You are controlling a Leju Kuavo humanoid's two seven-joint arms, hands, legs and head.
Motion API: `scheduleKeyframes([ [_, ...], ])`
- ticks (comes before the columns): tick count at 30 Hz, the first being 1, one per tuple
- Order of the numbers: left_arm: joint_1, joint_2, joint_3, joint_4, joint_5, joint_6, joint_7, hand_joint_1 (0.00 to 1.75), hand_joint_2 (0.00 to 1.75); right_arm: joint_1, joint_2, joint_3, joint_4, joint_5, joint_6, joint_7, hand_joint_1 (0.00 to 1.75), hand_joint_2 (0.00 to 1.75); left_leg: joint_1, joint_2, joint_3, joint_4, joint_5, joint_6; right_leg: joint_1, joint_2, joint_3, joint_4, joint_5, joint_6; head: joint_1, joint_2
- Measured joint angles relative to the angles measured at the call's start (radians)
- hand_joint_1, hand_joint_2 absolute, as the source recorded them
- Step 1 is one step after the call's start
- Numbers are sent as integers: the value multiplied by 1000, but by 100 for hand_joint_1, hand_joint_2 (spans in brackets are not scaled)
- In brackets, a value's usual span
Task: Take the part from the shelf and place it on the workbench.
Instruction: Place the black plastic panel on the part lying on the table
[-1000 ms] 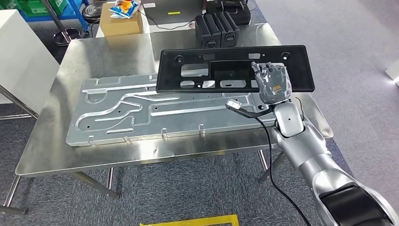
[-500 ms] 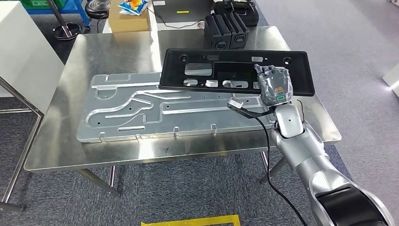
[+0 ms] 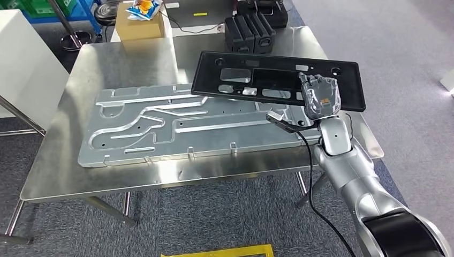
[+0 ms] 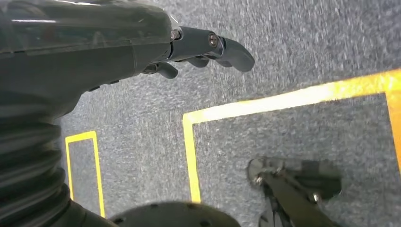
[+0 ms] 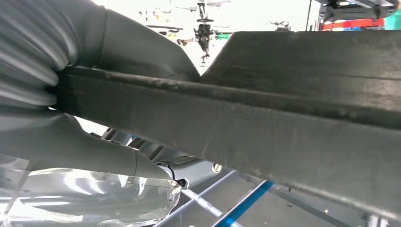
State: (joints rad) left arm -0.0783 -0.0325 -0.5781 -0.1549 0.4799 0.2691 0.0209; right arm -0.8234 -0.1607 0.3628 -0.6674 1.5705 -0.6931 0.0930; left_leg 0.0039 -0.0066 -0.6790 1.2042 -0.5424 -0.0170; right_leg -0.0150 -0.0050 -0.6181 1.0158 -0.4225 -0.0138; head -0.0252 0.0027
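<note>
A long black plastic panel (image 3: 251,80) with several cut-outs hangs over the far right part of the steel workbench (image 3: 134,176). My right hand (image 3: 320,97) grips its near edge toward the right end. In the right wrist view the panel's dark edge (image 5: 265,118) runs across the picture, clamped by the grey thumb (image 5: 94,151). My left hand (image 4: 198,47) hangs by my side over grey carpet, fingers loosely apart, holding nothing.
A large stamped metal plate (image 3: 176,126) lies flat across the workbench under the panel. Black cases (image 3: 249,32) and a cardboard box (image 3: 138,24) stand at the far edge. A white cabinet (image 3: 21,69) is at the left. Yellow floor tape (image 3: 225,251) lies near me.
The whole view has shifted a little, so the camera moved. The panel, still in my right hand, now sits slightly further right and turned a little over the bench.
</note>
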Motion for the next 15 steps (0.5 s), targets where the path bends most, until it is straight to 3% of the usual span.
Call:
scheduleKeyframes([
  [2,1,0,0,0,0,1,3,0,175,1,0,0,4,0,0,-4,175,175,3,0,-49,96,-24,-6,0,1,1,3,-3,-2,0,0],
  [3,2,0,0,0,0,2,5,0,175,2,0,0,6,0,0,-6,175,175,5,0,-50,90,-7,-8,0,2,1,5,-5,-2,0,0],
  [6,1,1,-1,0,0,5,8,0,175,1,0,0,9,0,0,-7,175,175,9,1,26,-86,91,-6,-1,5,3,16,-15,7,0,0],
  [8,0,1,-3,0,-1,5,9,0,175,-2,0,-1,10,0,0,-7,175,175,7,0,59,-159,110,1,2,6,0,22,-18,17,1,0],
  [12,-1,1,-6,0,-1,5,10,0,175,-4,0,-1,14,0,0,-8,175,175,5,-1,66,-177,113,28,-2,5,-5,33,-28,39,1,0],
  [13,-2,1,-6,0,-1,5,10,0,175,-5,-1,-1,15,0,0,-9,175,175,6,-1,68,-182,116,34,-3,5,-17,61,-47,44,2,0],
  [15,-2,0,-7,0,-1,5,10,0,175,-8,-2,-1,19,0,0,-11,175,175,7,-1,70,-186,118,41,-4,5,-71,175,-105,50,4,0],
])
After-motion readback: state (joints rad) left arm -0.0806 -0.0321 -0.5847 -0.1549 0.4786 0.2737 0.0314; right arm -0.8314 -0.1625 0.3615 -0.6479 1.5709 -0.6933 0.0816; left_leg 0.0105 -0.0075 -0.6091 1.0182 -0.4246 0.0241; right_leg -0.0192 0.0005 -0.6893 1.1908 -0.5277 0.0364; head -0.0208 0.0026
